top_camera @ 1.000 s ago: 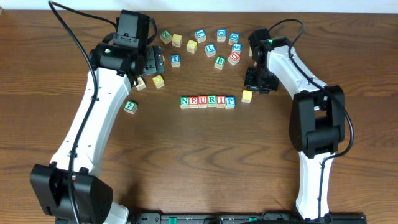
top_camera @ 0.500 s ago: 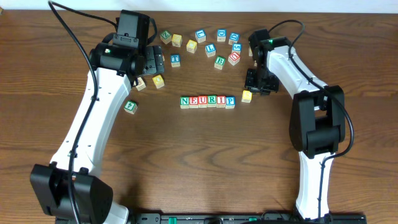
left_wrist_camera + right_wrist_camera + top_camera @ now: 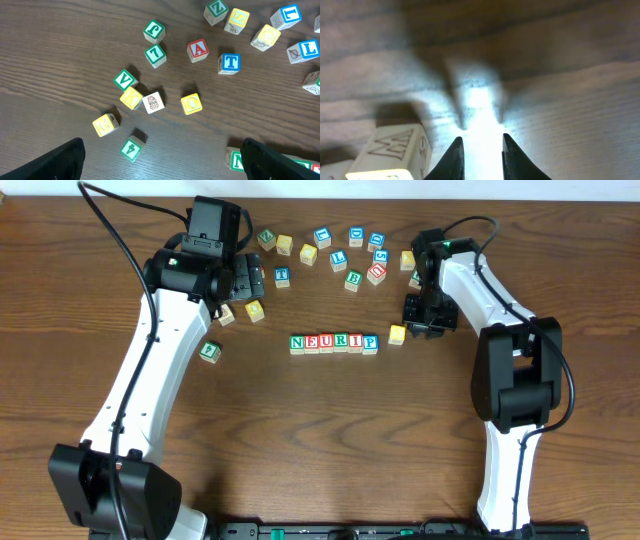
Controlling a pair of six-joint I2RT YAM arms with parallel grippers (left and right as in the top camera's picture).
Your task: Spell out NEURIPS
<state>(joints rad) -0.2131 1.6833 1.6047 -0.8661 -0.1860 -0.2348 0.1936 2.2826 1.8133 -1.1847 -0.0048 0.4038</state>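
A: Since a second ago, has anything on the table (image 3: pixel 300 440) shifted?

B: On the left, nothing. The left pincer (image 3: pixel 160 160) hangs as it did, spread wide and empty. The row of cubes (image 3: pixel 334 342) lies where it lay. The right pincer (image 3: pixel 480 145) has drawn off toward three o'clock, away from the yellow cube (image 3: pixel 397 333), which has barely stirred.

A: What does the right pincer hold?

B: Nothing. Its tips stand a narrow slit apart over bare wood.

A: And the writing?

B: Under the left wrist I read a green V (image 3: pixel 125 79), a green 4 (image 3: pixel 132 148), a green 7 (image 3: pixel 155 54), a red A (image 3: pixel 198 50), a blue T (image 3: pixel 229 62) and a green Z (image 3: pixel 216 10). The row reads N, E, U, R, I, P, in green, red and blue.

A: Where is the yellow cube?

B: Just off the P at three o'clock, not touching it. Its letter I cannot read.
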